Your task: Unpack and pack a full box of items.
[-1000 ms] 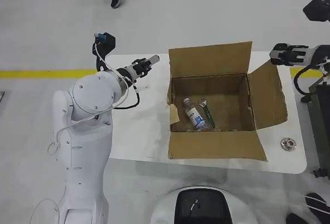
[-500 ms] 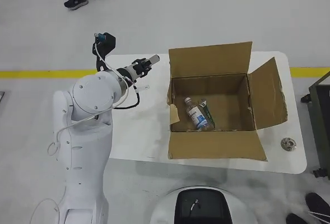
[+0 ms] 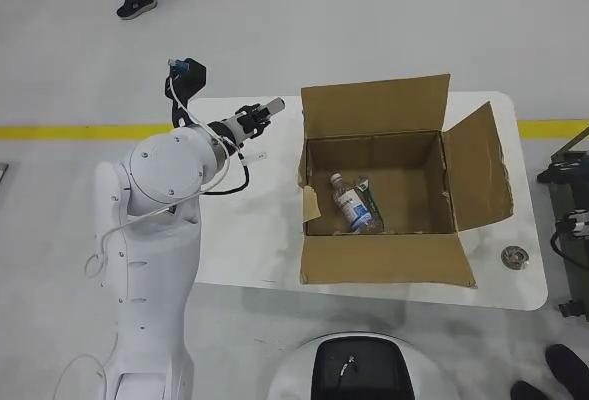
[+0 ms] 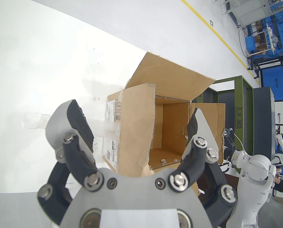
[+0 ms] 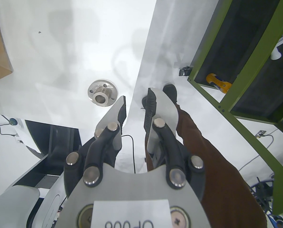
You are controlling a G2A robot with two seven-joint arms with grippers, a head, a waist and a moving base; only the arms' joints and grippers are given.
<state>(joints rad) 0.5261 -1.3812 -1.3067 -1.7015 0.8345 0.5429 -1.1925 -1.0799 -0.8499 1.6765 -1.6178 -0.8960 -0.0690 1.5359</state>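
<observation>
An open cardboard box [image 3: 379,255] [image 4: 134,129] stands mid-table with its flaps spread. On its floor lie a small clear bottle [image 3: 350,205] with a blue-white label and a green item [image 3: 369,203] beside it. My left gripper [image 3: 272,106] [image 4: 134,110] hovers over the table's back left, left of the box, open and holding nothing. My right gripper [image 5: 136,96] hangs over the table's right edge, its fingers a small gap apart with nothing between them. A round metal flange [image 3: 514,257] [image 5: 102,93] lies just ahead of it.
The white table [image 3: 244,230] [image 5: 60,36] has bare room left of the box. A strip of clear plastic shows by the left gripper, short of the box. A green-framed rack [image 3: 584,250] [image 5: 238,48] stands right of the table, with a yellow object [image 5: 218,83] on its shelf.
The right arm has left the table's back right corner, gone out of the top view, then come back at the right edge near the flange. The left arm has kept still.
</observation>
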